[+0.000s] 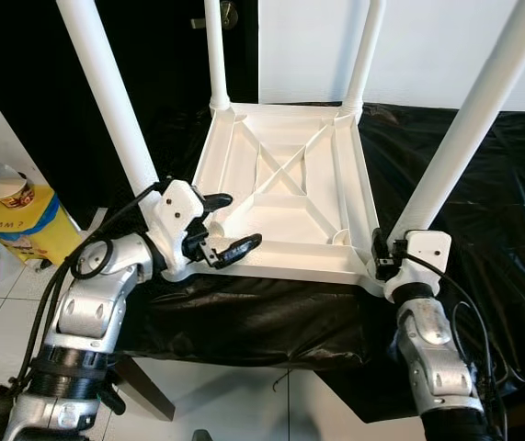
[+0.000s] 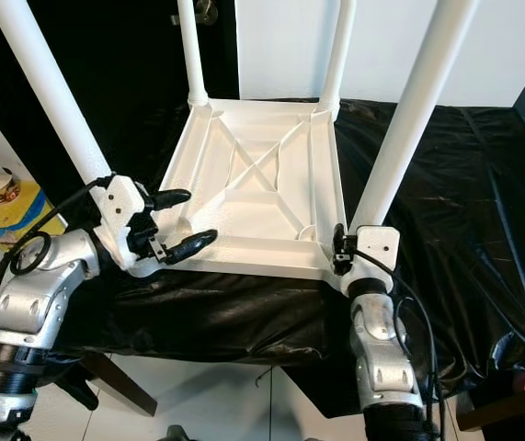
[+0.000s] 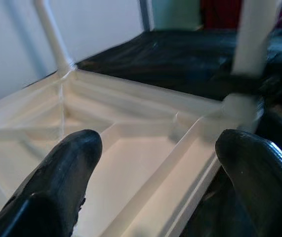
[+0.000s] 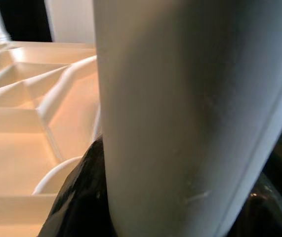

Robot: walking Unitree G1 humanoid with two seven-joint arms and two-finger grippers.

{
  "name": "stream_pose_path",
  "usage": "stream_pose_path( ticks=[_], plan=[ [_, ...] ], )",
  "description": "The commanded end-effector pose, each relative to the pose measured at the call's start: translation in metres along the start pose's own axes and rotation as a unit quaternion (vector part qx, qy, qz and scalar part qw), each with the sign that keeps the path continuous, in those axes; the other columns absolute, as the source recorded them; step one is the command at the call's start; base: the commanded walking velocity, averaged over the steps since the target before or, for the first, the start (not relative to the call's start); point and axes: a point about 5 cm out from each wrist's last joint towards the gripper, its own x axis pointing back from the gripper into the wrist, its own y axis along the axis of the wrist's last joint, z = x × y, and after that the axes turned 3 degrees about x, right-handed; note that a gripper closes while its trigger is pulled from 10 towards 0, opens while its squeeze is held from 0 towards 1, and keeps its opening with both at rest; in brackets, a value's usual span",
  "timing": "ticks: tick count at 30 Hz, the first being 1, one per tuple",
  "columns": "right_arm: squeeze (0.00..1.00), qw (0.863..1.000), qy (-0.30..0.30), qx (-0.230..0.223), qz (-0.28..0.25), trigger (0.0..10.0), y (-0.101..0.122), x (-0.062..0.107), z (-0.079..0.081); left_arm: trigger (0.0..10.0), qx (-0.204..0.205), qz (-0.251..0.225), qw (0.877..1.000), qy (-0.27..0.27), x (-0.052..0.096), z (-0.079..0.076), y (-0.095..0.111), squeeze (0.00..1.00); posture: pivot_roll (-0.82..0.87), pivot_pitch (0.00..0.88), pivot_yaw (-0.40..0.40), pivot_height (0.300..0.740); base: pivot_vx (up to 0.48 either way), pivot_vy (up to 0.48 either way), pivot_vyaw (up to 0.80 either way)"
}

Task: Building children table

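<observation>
White children's table [image 1: 285,197] lies upside down on a surface covered in black sheet [image 1: 483,184], underside ribs in an X facing up. 4 white legs stick upward from its corners: near-left leg [image 1: 106,92], near-right leg [image 1: 478,110], far-left leg [image 1: 214,55], far-right leg [image 1: 365,57].

Left arm bent at the elbow, forearm rising from low left, wrist turned inward toward the table. Left gripper [image 1: 225,225] sits at the near-left corner just beside the base of the near-left leg, its 2 black fingers [image 3: 61,182] spread apart, holding nothing, pointing across the underside over the near rim.

Right arm comes straight up from below, forearm near vertical. Right gripper [image 1: 383,255] is at the near-right corner, pinching the base of the near-right leg; right wrist view has the leg close up with a black finger [image 4: 84,197] pressed against it.

Yellow container [image 1: 23,220] with a cup on top stands on the tiled floor [image 1: 225,404] to the left.
</observation>
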Motion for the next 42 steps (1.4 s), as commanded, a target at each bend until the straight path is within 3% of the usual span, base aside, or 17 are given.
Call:
stream_pose_path(
  ticks=[1,2,3,4,5,8,9,14,15,18,20,23,24,27,34,37,42],
  plan=[
    [0.0,0.999,-0.018,0.018,0.026,0.0,-0.011,0.005,-0.003,10.0,0.013,-0.007,1.0,-0.01,-0.001,-0.006,0.001,0.0,-0.06,0.018,-0.027,0.74,0.0,0.0,0.0],
    [0.0,0.999,-0.018,0.018,0.026,0.0,-0.011,0.005,-0.003,10.0,0.013,-0.007,1.0,-0.01,-0.001,-0.006,0.001,0.0,-0.06,0.018,-0.027,0.74,0.0,0.0,0.0],
    [0.0,1.0,-0.011,0.019,0.021,10.0,-0.009,0.005,-0.002,10.0,0.017,-0.011,1.0,-0.01,-0.002,-0.008,0.002,0.0,-0.06,0.015,-0.027,0.74,0.0,0.0,0.0],
    [0.0,1.0,-0.011,0.019,0.021,10.0,-0.009,0.005,-0.002,10.0,0.017,-0.011,1.0,-0.01,-0.002,-0.008,0.002,0.0,-0.06,0.015,-0.027,0.74,0.0,0.0,0.0],
    [0.64,1.0,0.006,0.022,0.009,10.0,-0.007,0.005,-0.001,10.0,0.019,-0.013,1.0,-0.01,-0.002,-0.009,0.002,0.0,-0.06,0.013,-0.028,0.74,0.0,0.0,0.0],
    [0.64,1.0,0.006,0.022,0.009,10.0,-0.007,0.005,-0.001,10.0,0.019,-0.013,1.0,-0.01,-0.002,-0.009,0.002,0.0,-0.06,0.013,-0.028,0.74,0.0,0.0,0.0],
    [1.0,0.999,0.025,0.022,0.0,10.0,-0.005,0.005,0.0,10.0,0.021,-0.013,1.0,-0.01,-0.002,-0.009,0.001,0.0,-0.06,0.012,-0.027,0.74,0.0,0.0,0.0],
    [1.0,0.997,0.065,0.02,-0.026,10.0,0.002,0.005,-0.004,10.0,0.026,-0.014,0.999,-0.01,-0.001,-0.011,0.001,0.0,-0.06,0.01,-0.024,0.74,0.0,0.0,0.0],
    [0.0,0.996,0.085,0.017,-0.034,10.0,0.004,0.005,-0.008,10.0,0.029,-0.014,0.999,-0.012,-0.001,-0.013,0.001,0.0,-0.06,0.009,-0.023,0.74,0.0,0.0,0.0],
    [0.0,0.994,0.104,0.017,-0.038,10.0,0.005,0.006,-0.012,10.0,0.031,-0.014,0.999,-0.014,-0.001,-0.015,0.001,0.0,-0.06,0.01,-0.021,0.74,0.0,0.0,0.0],
    [0.0,0.986,0.165,0.013,-0.032,10.0,0.005,0.004,-0.019,10.0,0.038,-0.013,0.999,-0.025,-0.002,-0.021,0.002,0.0,-0.07,0.014,-0.011,0.74,0.0,0.0,0.0],
    [0.0,0.981,0.191,0.014,-0.029,10.0,0.005,0.002,-0.021,10.0,0.041,-0.013,0.999,-0.03,-0.003,-0.024,0.002,0.0,-0.07,0.014,-0.011,0.74,0.0,0.0,0.0],
    [0.0,0.969,0.247,0.021,-0.021,10.0,0.004,-0.002,-0.024,10.0,0.05,-0.011,0.998,-0.046,-0.008,-0.034,-0.001,0.0,-0.07,0.015,-0.007,0.74,0.0,0.0,0.0],
    [0.0,0.964,0.263,0.023,-0.016,10.0,0.004,-0.004,-0.025,10.0,0.052,-0.009,0.997,-0.051,-0.01,-0.038,-0.003,0.0,-0.07,0.015,-0.006,0.74,0.0,0.0,0.0],
    [0.0,0.944,0.327,0.051,0.005,10.0,0.001,-0.016,-0.028,10.0,0.067,-0.003,0.994,-0.09,-0.029,-0.068,-0.012,0.0,-0.06,0.016,-0.015,0.74,0.0,0.0,0.0],
    [0.0,0.92,0.384,0.069,0.035,10.0,-0.006,-0.02,-0.026,10.0,0.064,0.005,0.991,-0.119,-0.045,-0.088,-0.016,0.0,-0.05,0.015,-0.027,0.74,0.0,0.0,0.0],
    [0.0,0.912,0.403,0.067,0.043,10.0,-0.008,-0.022,-0.025,10.0,0.062,0.01,0.99,-0.126,-0.049,-0.093,-0.016,0.0,-0.05,0.013,-0.027,0.74,0.0,0.0,0.0]
  ],
)
